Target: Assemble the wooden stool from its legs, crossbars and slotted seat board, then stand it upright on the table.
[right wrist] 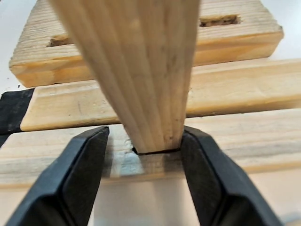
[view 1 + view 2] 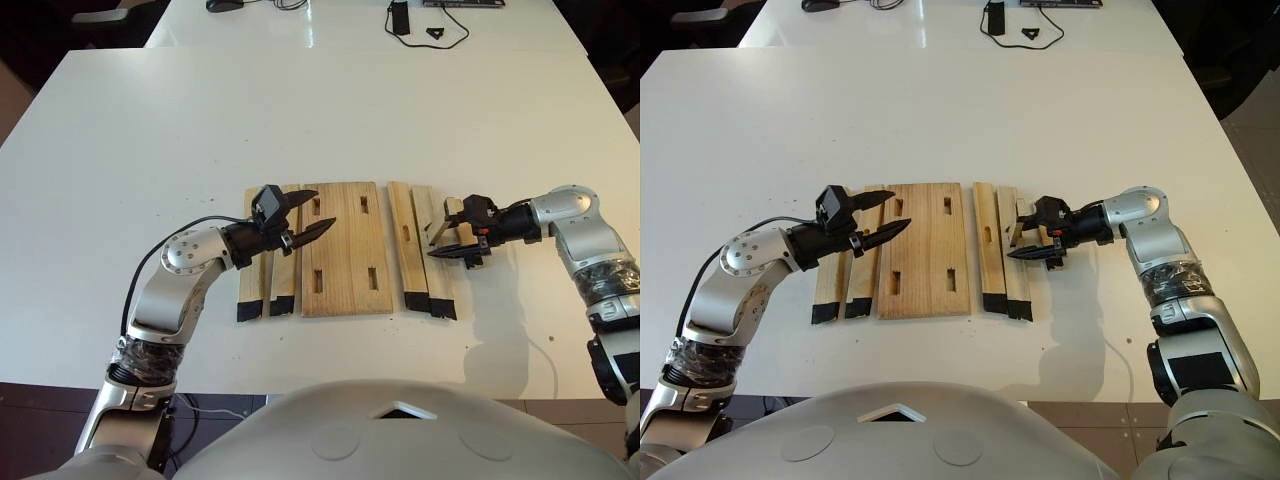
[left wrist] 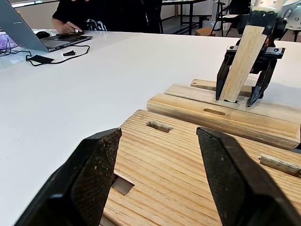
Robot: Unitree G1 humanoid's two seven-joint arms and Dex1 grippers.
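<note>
The slotted seat board lies flat at the middle of the white table. Two black-tipped legs lie along its left side and two more legs along its right side. My left gripper hovers open just above the board's left far corner, with the board's slots between its fingers. My right gripper is over the right legs, shut on a short crossbar. The crossbar stands steeply, and its lower end rests on a leg.
A second white table behind holds a cable, a mouse and small black items. In the left wrist view a laptop and a seated person are far across the table. The table's near edge lies just below the legs' black tips.
</note>
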